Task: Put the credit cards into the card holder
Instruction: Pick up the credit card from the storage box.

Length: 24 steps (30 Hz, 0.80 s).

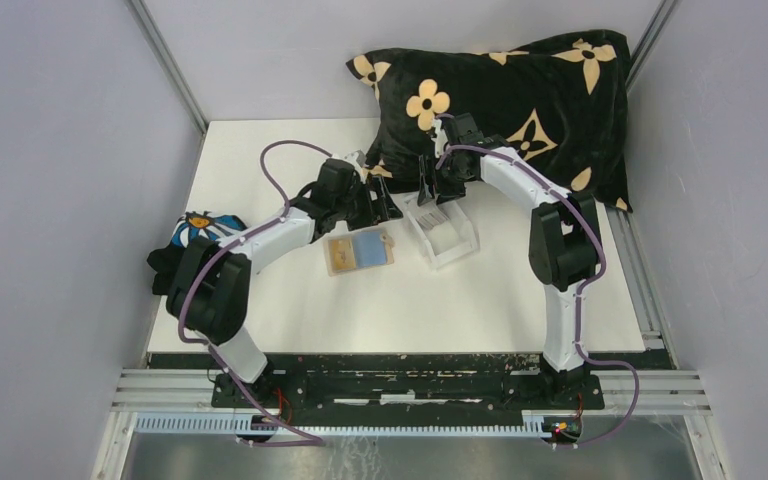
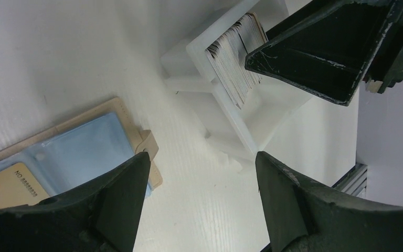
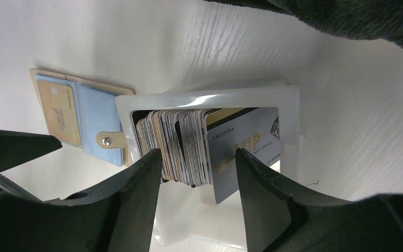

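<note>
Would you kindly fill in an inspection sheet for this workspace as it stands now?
Surface: white table, no spills seen.
Job's things: tan card holder lies open, one yellowish card in it; stack of cards stands in a clear box beside it.
Clutter: flowered pillow far right; dark flowered cloth at left edge.
Grippers: left gripper open above bare table; right gripper open, straddling the stack.
Cables: purple cables along both arms.
Surroundings: grey walls; metal rails at near edge.
</note>
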Each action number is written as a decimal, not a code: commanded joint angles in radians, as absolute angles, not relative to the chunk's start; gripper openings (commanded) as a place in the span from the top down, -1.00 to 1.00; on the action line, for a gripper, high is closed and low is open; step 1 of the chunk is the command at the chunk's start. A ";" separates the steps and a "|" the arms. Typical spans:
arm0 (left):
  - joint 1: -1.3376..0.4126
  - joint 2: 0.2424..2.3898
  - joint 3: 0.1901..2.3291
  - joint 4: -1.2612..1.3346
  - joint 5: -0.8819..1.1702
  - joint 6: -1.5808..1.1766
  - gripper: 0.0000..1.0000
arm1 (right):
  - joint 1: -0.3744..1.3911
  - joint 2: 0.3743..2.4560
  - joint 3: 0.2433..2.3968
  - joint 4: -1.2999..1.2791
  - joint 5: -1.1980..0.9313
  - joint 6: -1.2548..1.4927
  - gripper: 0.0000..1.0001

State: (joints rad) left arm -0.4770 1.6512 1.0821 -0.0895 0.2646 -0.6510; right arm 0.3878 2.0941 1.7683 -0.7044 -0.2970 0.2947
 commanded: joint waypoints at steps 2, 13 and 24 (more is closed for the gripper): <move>-0.505 1.718 1.177 -0.120 0.240 -0.584 -0.59 | 0.385 2.100 1.754 -0.700 -0.322 0.291 -0.19; -0.539 1.824 1.264 -0.150 0.231 -0.576 -0.54 | 0.380 2.127 1.773 -0.739 -0.344 0.281 -0.10; -0.546 1.865 1.268 -0.171 0.224 -0.571 -0.47 | 0.380 2.128 1.801 -0.724 -0.444 0.326 0.19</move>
